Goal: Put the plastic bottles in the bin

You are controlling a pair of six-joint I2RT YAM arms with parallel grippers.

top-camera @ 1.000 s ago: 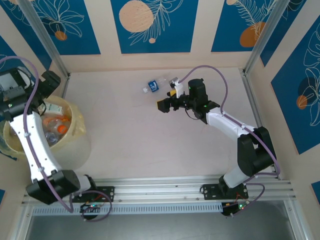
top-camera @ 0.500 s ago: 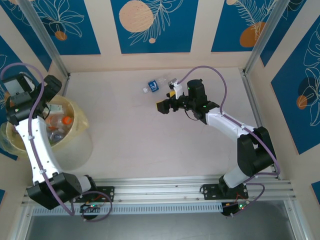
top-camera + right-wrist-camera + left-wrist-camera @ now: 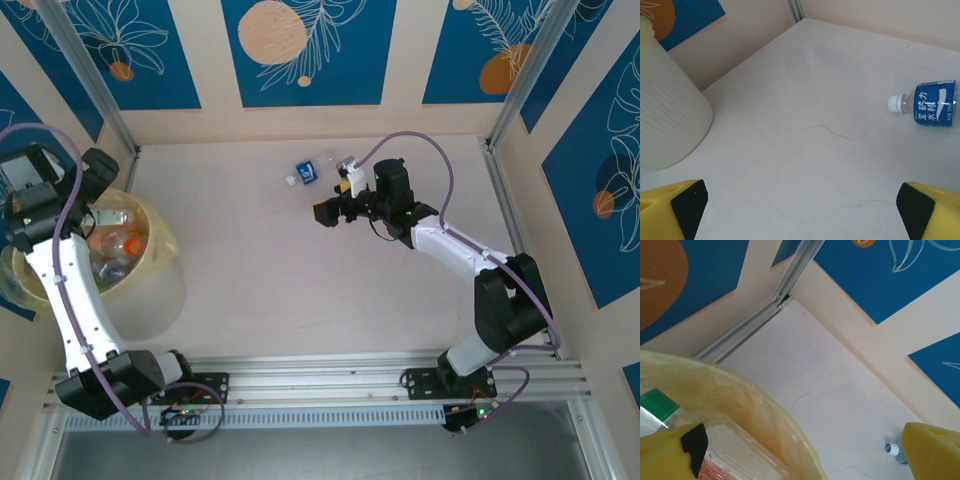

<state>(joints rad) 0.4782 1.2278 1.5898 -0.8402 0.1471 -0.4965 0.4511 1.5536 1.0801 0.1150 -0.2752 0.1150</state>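
At far left of the counter (image 3: 260,280), the bin (image 3: 165,250) stands w/ several plastic bottles (image 3: 112,245) inside, orange caps among them. Over the bin's rear rim hovers the left hand (image 3: 97,178), jaws wide, nothing btwn them. Toward centre-rear, one blue-label bottle (image 3: 309,171) w/ white cap lies on its side on the counter, well apart from the bin. Just right of it hangs the right hand (image 3: 337,192), jaws wide, empty, near the bottle but not touching.
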